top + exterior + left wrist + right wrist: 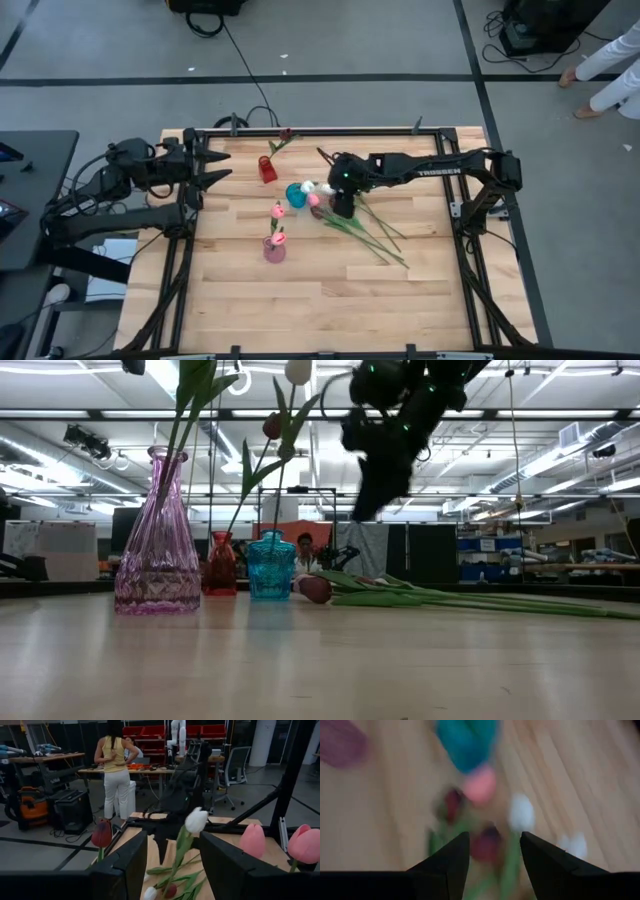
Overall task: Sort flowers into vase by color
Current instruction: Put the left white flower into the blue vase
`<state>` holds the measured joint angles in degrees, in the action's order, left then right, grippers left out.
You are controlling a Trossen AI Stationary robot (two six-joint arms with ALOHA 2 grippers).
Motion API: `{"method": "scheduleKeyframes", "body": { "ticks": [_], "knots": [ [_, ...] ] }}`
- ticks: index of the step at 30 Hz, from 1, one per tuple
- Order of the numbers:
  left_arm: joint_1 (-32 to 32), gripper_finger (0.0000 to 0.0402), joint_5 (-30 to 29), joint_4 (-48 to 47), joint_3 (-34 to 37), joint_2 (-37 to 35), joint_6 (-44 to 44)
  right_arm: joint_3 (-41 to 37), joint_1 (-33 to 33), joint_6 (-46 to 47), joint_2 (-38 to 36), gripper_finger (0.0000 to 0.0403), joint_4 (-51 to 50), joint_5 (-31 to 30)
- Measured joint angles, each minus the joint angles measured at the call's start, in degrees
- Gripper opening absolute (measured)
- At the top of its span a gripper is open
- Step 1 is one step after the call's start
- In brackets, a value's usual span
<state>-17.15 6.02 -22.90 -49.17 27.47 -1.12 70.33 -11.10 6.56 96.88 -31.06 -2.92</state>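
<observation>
Three vases stand mid-table: a red one (pixel 267 169) with a dark red tulip, a teal one (pixel 296 194) with a white tulip (pixel 196 820), and a purple one (pixel 274 249) with pink tulips (pixel 278 211). Loose flowers (pixel 366 228) lie flat on the wood to the right of the teal vase, blooms toward it. My right gripper (pixel 341 207) hangs open just above their bloom ends, slanting down; a dark red bloom (pixel 485 846) shows between its fingers, untouched. My left gripper (pixel 226 168) waits open at the far left, held level.
The table's black frame rail (pixel 330 131) runs along the far edge. Bare wood (pixel 330 300) lies toward the near edge. A person (pixel 116 765) stands in the room beyond the table.
</observation>
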Motion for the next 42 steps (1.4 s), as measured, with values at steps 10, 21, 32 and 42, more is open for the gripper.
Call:
{"method": "scheduleKeyframes", "body": {
  "ticks": [10, 21, 32, 42],
  "knots": [
    [-0.02, 0.0186, -0.07, -2.64, 0.0, 0.21, 0.17, -7.09, -0.2, 7.84, 0.28, 0.0166, -7.28, -3.01],
    [0.0, 0.0186, -0.59, -2.51, 0.0, 0.21, -0.06, -15.24, 2.5, 3.64, 0.31, 0.015, 0.6, -2.87],
    [0.0, 0.0186, -0.63, -2.34, 0.0, 0.23, -0.45, -19.05, 2.5, -0.82, 0.31, 0.0105, 6.57, -6.22],
    [-0.02, 0.0186, -0.66, -2.4, 0.0, 0.23, -1.27, -19.0, 2.5, 2.65, 0.49, 0.0014, 5.96, -3.47]
  ]
}}
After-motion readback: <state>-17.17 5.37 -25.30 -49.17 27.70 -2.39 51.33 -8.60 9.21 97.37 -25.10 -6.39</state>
